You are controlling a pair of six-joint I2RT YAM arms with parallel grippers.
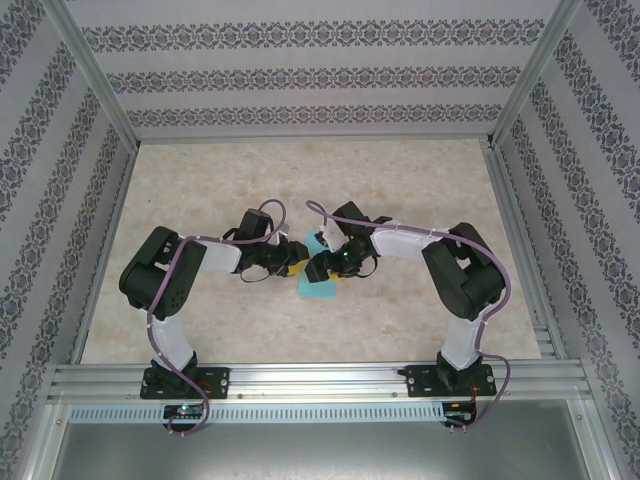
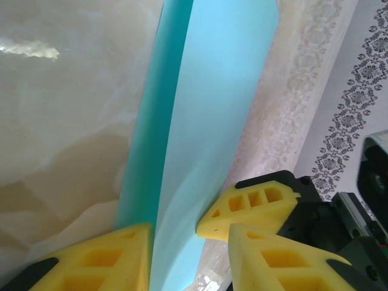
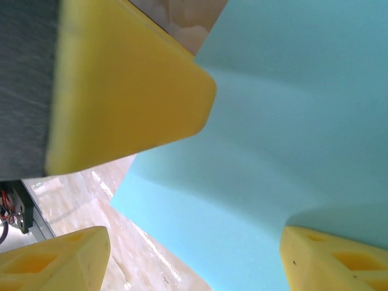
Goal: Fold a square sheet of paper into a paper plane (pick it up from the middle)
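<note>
The left claw [image 1: 283, 262] reaches in at the middle of the table [image 1: 300, 180]. Its jaws are part open and stand either side of the paper [image 1: 318, 286] with a gap showing, so it looks astride the sheet rather than pinching it. The paper lies just to its right, between the two claws and close against both. Its long axis runs from the arm bases toward the far wall. From the left wrist it is a tall strip with one lengthwise crease, heading straight out from the fingers [image 2: 103, 260]. No pointed end shows, so which way it points cannot be told. The right claw [image 1: 324, 263] meets it from the right, jaws wide, gripping nothing. Both claws are equally near.
</note>
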